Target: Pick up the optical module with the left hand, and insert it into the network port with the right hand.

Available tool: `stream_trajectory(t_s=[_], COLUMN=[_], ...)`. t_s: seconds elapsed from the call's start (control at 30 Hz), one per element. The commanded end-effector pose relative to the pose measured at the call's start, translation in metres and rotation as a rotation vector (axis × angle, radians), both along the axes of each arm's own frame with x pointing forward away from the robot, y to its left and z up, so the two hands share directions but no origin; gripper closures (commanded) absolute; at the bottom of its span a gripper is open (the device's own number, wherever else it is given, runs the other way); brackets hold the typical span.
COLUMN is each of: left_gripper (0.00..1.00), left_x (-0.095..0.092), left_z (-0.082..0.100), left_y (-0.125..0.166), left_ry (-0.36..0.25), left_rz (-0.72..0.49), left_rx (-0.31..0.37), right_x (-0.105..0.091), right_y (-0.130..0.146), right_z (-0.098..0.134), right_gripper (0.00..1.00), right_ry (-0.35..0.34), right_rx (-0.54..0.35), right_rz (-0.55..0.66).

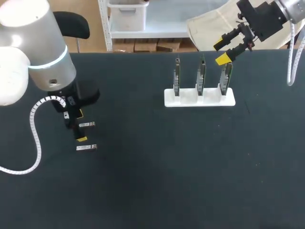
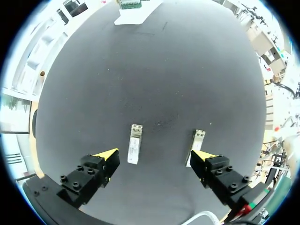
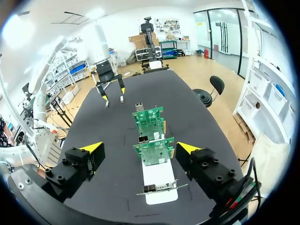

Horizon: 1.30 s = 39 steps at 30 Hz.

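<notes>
Module (image 2: 134, 150) — free between left fingers (image 2: 107, 158)

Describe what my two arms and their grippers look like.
The left arm has a rounded silver-white casing with a lit ring and a coiled white cable. The right arm is grey, with a white cable. The left gripper and right gripper are black bolted blocks; their fingers end in bright yellow tips.

Matte black surface (image 1: 152, 191), two silver optical modules (image 2: 134, 144) at nine o'clock, white stand (image 1: 200, 98) with green circuit boards (image 3: 153, 151) at one o'clock, black left claw (image 2: 154, 157) and right claw (image 3: 139, 148) tipped bright yellow.
</notes>
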<state>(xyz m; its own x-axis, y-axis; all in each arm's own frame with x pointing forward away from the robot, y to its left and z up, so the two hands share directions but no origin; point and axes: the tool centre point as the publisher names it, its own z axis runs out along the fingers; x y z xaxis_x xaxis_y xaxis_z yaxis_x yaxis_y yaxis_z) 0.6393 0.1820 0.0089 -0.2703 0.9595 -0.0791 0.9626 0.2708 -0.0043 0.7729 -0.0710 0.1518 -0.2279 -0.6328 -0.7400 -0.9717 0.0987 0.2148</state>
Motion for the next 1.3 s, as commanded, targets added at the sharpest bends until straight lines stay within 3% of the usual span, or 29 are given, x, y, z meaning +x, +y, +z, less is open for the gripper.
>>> stream_trajectory(t_s=[0.03, 0.57, 0.93, 1.3], left_gripper=[0.00, 0.00, 0.00, 0.00], left_x=[0.010, 0.020, 0.017, 0.015], left_z=[0.000, -0.009, -0.019, -0.023], left_y=[0.000, 0.000, 0.007, 0.010], left_ry=[0.008, 0.035, 0.050, 0.062], left_rz=[-0.009, -0.023, -0.038, -0.033], left_rx=[0.014, 0.010, 0.060, 0.055], right_x=[-0.003, -0.003, -0.003, -0.003], right_y=[0.000, 0.000, 0.000, 0.000], right_z=[0.000, 0.000, 0.000, 0.000], right_gripper=[0.00, 0.00, 0.00, 0.00], right_ry=[-0.005, -0.005, -0.005, -0.005], right_rx=[0.000, 0.000, 0.000, 0.000], right_rz=[-0.004, -0.004, -0.004, -0.004])
